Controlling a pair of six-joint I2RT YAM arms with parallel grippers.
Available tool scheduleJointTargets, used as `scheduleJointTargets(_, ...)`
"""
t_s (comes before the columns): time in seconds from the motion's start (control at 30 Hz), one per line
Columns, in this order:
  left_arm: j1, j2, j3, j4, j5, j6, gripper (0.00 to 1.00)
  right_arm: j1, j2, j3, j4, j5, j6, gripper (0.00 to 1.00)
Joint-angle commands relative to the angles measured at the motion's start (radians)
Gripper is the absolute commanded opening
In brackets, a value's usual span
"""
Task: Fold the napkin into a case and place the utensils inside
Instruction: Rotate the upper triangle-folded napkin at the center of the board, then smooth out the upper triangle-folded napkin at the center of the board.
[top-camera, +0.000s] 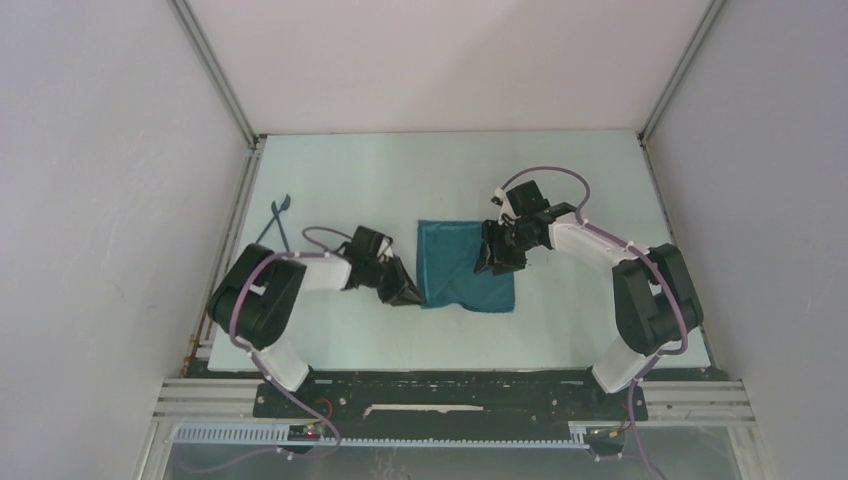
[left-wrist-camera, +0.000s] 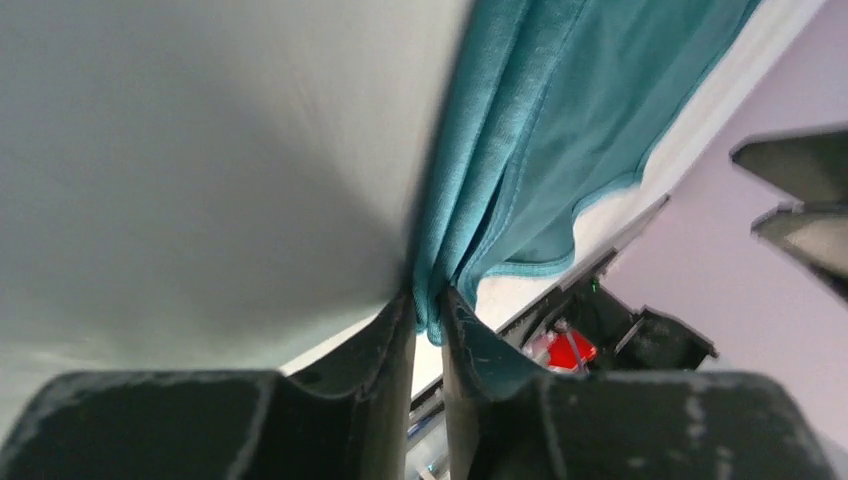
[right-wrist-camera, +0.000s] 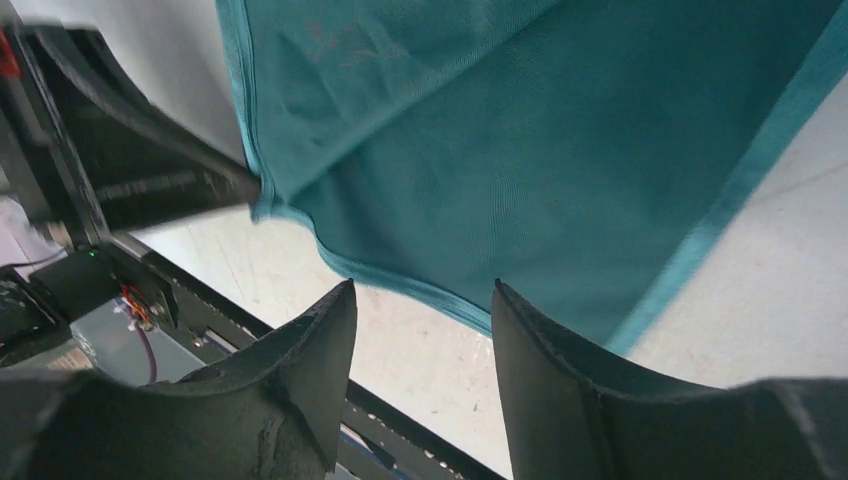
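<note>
The left gripper (left-wrist-camera: 428, 312) is shut tight on a corner of the teal napkin (left-wrist-camera: 560, 120). The cloth bunches up right in front of its fingers. The right gripper (right-wrist-camera: 420, 300) is spread apart and holds nothing, with the napkin just ahead of it. The utensils (top-camera: 278, 222) lie well off to the left gripper's left and are too small to make out.

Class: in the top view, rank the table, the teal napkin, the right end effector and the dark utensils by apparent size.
1. table
2. napkin
3. right end effector, raised nearer the camera
4. utensils, long but very thin
Places 3 and 4 are unsure.
</note>
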Motion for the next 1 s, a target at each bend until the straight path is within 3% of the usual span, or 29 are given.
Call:
scheduleJointTargets(0.0, -0.169, -0.113, -0.191, 0.373, -0.053, -0.351, 0.26, 0.038, -0.030, -0.030, 0.009, 0.030, 0.001, 0.60)
scheduleJointTargets(0.1, -0.200, -0.162, -0.235, 0.354, -0.062, -0.369, 0.35, 0.062, -0.036, -0.037, -0.003, 0.050, -0.001, 0.60)
scheduleJointTargets(0.17, -0.183, -0.225, -0.221, 0.241, -0.088, -0.305, 0.45, 0.086, -0.044, -0.038, -0.015, 0.084, 0.000, 0.60)
scheduleJointTargets(0.27, -0.149, -0.306, -0.138, 0.032, -0.189, -0.163, 0.60, 0.125, -0.044, -0.039, -0.002, 0.100, 0.022, 0.62)
scheduleJointTargets(0.4, -0.114, -0.307, 0.053, -0.199, -0.352, 0.010, 0.66, 0.175, -0.032, -0.040, 0.053, 0.107, 0.096, 0.65)
scheduleJointTargets(0.5, -0.111, -0.216, 0.199, -0.268, -0.396, 0.086, 0.55, 0.185, -0.038, -0.081, 0.162, 0.061, 0.208, 0.64)
scheduleJointTargets(0.63, -0.112, -0.062, 0.335, -0.280, -0.336, 0.107, 0.29, 0.174, -0.075, -0.168, 0.339, -0.044, 0.315, 0.63)
scheduleJointTargets(0.73, -0.112, 0.009, 0.394, -0.296, -0.408, 0.134, 0.25, 0.170, -0.071, -0.175, 0.340, -0.047, 0.306, 0.63)
scheduleJointTargets(0.97, -0.111, 0.117, 0.476, -0.330, -0.450, 0.175, 0.29, 0.173, -0.067, -0.213, 0.362, -0.052, 0.313, 0.61)
